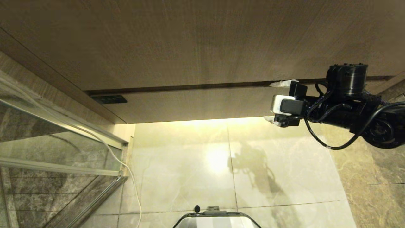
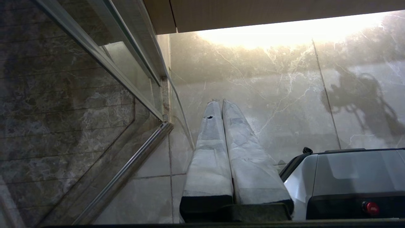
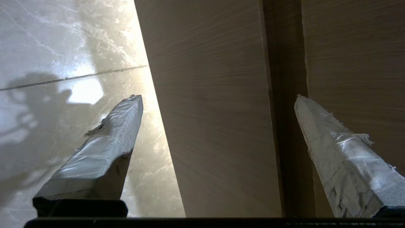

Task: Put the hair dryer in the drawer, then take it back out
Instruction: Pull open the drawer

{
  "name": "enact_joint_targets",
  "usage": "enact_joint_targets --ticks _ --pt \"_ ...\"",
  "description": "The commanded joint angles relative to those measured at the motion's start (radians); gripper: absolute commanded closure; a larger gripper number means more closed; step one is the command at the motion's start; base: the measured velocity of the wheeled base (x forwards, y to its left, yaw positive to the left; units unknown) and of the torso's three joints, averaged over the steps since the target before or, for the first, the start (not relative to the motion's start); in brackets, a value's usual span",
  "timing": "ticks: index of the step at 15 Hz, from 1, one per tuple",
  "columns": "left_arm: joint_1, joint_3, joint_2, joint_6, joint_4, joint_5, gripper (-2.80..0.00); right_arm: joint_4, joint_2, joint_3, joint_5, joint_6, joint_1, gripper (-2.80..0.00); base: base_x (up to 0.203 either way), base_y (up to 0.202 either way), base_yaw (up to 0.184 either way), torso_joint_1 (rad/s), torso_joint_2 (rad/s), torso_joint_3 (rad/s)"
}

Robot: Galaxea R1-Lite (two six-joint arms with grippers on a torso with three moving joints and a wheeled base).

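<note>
White tape, frayed at the edges, wrapped both fingers of my right gripper (image 1: pixel 274 102), and they stood spread about as wide as they go with nothing between them but the thing I was lined up on. That thing was the drawer (image 1: pixel 202 103), shut flush into the cabinet: a flat, handleless front of light-brown wood grain, long and shallow, its long axis running side to side across my view. My right gripper sat at that front's right-hand end, and in the right wrist view the front (image 3: pixel 215 126) ran between my two fingers, one finger out over the floor beyond its lower edge, the other past the dark seam (image 3: pixel 284 110) along its upper edge. Whether either fingertip already touched the wood I couldn't say for certain from these angles. I judged the coming move turned on that straddle: with no handle, the fingers had to catch an edge of the panel and draw it towards me.

My left gripper (image 2: pixel 221 106) hung parked low beside my base (image 2: pixel 348 180), fingers pressed together and empty, well apart from the drawer, so the right arm was plainly the nearer.

Below the cabinet lay glossy pale marble floor tile (image 1: pixel 190 164), a glass partition (image 1: pixel 47 126) in a metal frame to my left, and a thin white cord (image 1: pixel 133 183). I could not see the hair dryer anywhere.
</note>
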Motion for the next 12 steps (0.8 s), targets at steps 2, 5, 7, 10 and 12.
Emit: enact_joint_targets --ticks 2,5,7,10,12 --pt "0.001 0.001 0.0 0.001 0.0 0.0 0.0 -0.003 0.087 -0.075 0.001 -0.003 -0.01 -2.8 0.0 0.0 0.0 0.0 0.0 0.0" --pt "0.0 0.002 0.0 0.001 0.0 0.0 0.0 -0.004 0.138 -0.135 0.0 -0.008 -0.03 -2.8 0.0 0.0 0.0 0.0 0.0 0.0" --pt "0.0 0.002 0.0 0.001 0.0 0.0 0.0 -0.004 0.164 -0.162 0.0 -0.011 -0.041 -2.8 0.0 0.0 0.0 0.0 0.0 0.0" --pt "0.001 0.001 0.0 0.001 0.0 0.0 0.0 -0.007 0.196 -0.198 0.001 -0.011 -0.049 -2.8 0.0 0.0 0.0 0.0 0.0 0.0" --pt "0.0 0.002 0.0 0.001 0.0 0.0 0.0 -0.004 0.211 -0.211 0.001 -0.013 -0.052 -2.8 0.0 0.0 0.0 0.0 0.0 0.0"
